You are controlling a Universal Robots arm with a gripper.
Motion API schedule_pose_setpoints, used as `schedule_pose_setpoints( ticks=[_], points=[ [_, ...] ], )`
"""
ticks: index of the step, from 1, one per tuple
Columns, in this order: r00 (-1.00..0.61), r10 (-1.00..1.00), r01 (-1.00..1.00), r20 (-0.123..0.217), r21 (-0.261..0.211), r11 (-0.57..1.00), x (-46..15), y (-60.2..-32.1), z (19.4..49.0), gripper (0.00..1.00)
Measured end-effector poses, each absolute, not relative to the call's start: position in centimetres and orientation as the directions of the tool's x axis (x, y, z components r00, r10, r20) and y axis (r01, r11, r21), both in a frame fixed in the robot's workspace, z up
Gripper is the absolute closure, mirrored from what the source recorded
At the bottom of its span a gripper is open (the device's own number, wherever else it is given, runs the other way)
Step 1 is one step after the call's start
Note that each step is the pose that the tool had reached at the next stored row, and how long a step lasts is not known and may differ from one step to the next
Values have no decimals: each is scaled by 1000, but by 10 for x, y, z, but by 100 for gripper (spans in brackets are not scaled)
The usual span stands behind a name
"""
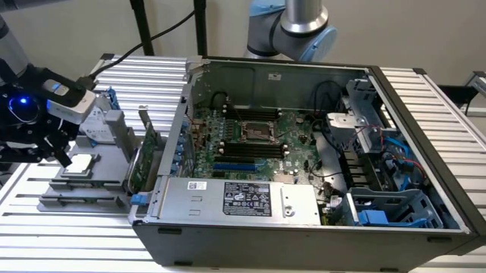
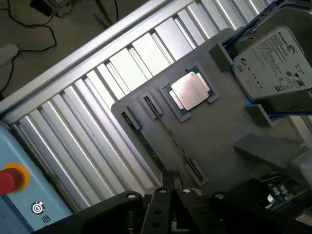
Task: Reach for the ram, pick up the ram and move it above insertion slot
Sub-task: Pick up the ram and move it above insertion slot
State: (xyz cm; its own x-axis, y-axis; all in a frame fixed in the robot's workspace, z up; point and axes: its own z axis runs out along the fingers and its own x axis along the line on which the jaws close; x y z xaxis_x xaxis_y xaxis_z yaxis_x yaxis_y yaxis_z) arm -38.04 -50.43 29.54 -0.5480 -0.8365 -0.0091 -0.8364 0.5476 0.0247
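Observation:
The ram (image 2: 168,132) shows as a long thin strip seen edge-on, standing between two clips of the grey holder plate (image 2: 214,131). My gripper (image 2: 171,192) hovers over the near end of that strip with its black fingers shut and nothing between them. From outside, the gripper (image 1: 54,154) hangs over the holder plate (image 1: 83,190) at the exterior view's left, outside the computer case. The black insertion slots (image 1: 251,151) lie on the green motherboard inside the open case, well off to the exterior view's right of the gripper.
On the holder plate sit a processor chip (image 2: 189,92), a hard drive (image 2: 273,61) and an upright expansion card (image 1: 148,153). The case wall (image 1: 178,142) rises between plate and motherboard. A pendant with a red button (image 2: 7,178) lies beside the slatted table (image 2: 97,92).

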Motion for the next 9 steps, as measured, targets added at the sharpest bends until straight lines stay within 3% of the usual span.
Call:
schedule_pose_setpoints(
  ticks=[9],
  points=[
    [-405,-914,-914,-9,25,405,-380,-504,290,89]
  ],
)
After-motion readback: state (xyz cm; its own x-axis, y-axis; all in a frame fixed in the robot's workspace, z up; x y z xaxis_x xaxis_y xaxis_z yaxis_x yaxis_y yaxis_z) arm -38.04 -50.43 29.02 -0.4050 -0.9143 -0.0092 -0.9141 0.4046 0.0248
